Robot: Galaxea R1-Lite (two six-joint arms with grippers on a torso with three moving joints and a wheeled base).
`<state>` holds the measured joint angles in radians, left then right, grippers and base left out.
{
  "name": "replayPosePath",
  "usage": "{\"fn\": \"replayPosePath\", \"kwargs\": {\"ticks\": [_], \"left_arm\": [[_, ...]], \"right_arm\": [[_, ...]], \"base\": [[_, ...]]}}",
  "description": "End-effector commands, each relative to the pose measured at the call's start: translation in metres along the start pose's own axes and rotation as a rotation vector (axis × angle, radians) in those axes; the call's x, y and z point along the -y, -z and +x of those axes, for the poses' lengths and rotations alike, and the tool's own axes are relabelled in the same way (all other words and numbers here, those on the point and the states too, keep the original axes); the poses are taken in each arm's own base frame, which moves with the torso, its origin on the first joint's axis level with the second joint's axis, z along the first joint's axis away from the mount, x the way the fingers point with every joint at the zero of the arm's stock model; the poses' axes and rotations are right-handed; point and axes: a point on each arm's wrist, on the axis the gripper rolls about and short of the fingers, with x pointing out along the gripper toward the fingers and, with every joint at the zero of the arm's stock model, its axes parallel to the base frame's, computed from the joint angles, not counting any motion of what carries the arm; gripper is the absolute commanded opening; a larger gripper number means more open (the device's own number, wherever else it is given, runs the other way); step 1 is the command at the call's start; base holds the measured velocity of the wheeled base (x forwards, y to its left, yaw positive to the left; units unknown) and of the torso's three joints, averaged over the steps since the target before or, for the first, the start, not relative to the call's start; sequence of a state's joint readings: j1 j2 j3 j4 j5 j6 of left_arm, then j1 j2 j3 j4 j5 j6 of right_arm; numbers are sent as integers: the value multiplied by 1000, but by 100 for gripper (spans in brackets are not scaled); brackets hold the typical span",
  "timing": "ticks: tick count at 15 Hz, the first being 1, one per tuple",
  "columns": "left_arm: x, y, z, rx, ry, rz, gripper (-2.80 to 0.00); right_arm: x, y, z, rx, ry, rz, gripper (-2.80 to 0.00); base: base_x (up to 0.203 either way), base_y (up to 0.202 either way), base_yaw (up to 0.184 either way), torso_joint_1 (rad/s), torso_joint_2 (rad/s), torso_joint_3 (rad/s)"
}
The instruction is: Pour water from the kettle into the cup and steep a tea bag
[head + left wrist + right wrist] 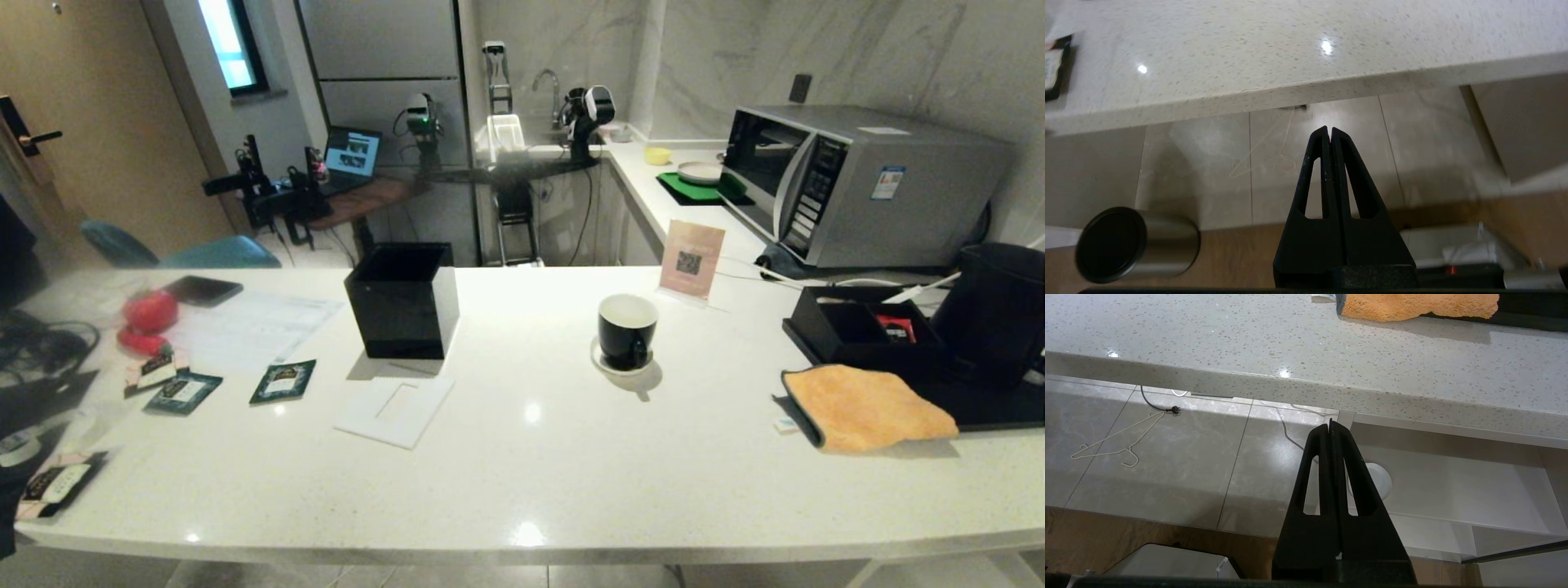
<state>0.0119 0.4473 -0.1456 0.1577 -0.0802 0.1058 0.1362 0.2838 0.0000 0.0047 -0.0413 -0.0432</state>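
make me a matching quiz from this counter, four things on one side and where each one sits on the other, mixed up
Things:
1. cup
2. kettle
3. orange cloth
4. black square box

Places:
A. far right end of the counter, on the black tray
B. on a small white saucer near the middle
C. left of the cup, beside a white card
D. draped over the tray's front corner

Pairs: 1-B, 2-A, 3-D, 4-C
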Motion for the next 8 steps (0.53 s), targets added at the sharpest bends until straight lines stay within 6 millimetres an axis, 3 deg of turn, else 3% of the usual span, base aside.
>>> {"fn": "replayPosePath", "kwargs": {"ticks": [1,8], "left_arm": [[3,18,-9,121,-39,-25,-280],[4,40,-21,394,-83,-95,-280]], "right_arm": [[0,0,0,0,-2,-1,-280],[0,0,0,0,-2,0,-280]], "base": [[0,0,0,0,0,0],[0,0,0,0,0,0]]}}
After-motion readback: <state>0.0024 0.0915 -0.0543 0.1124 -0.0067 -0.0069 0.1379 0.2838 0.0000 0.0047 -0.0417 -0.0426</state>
